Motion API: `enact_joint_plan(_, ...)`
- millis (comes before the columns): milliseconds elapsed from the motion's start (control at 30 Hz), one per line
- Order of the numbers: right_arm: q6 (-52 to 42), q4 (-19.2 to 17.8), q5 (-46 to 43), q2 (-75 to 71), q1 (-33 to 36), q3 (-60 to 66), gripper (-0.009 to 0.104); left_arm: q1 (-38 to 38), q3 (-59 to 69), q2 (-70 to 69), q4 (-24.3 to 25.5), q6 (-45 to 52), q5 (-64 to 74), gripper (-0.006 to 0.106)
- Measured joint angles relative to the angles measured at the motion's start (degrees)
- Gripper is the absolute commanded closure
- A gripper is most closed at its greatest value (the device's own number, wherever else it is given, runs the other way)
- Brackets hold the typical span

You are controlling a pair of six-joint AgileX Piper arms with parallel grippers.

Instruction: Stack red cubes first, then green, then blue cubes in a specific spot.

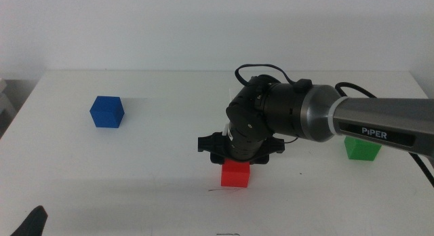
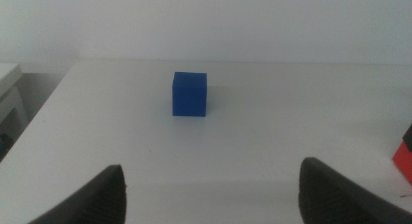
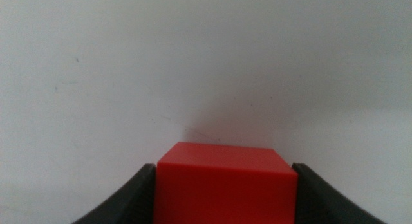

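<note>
My right gripper (image 1: 237,161) points down over the table's middle and is shut on the red cube (image 1: 235,174). In the right wrist view the red cube (image 3: 225,185) fills the gap between both jaws. It sits at or just above the tabletop, right beside a short thin dark scratch line (image 1: 218,189) marking the specific spot. The blue cube (image 1: 107,112) rests at the left; the left wrist view shows the blue cube (image 2: 190,94) ahead of my open left gripper (image 2: 212,192). The green cube (image 1: 361,149) stands at the right, partly hidden behind the right arm.
The left gripper (image 1: 30,222) waits at the bottom left corner of the middle view. The white table (image 1: 163,161) ends at a pale wall at the back. The right arm's grey body (image 1: 352,117) stretches in from the right.
</note>
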Motion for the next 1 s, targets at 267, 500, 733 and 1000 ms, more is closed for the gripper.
enact_joint_plan(267,0.1,0.2,-0.5,0.8,0.0,-0.2,0.093,0.0,0.0,0.0,0.0,0.0,0.0,0.011)
enact_joint_plan(500,0.0,1.0,-0.5,1.5,0.0,-0.2,0.025,0.0,0.0,0.0,0.0,0.0,0.0,0.011)
enact_joint_plan(733,-2.0,2.5,4.8,2.0,0.0,-3.3,0.001,0.0,0.0,0.0,0.0,-0.1,0.0,0.011)
enact_joint_plan(1000,-10.4,3.0,14.4,-10.2,-1.6,-5.7,0.001,0.0,0.0,0.0,0.0,-0.1,0.0,0.011)
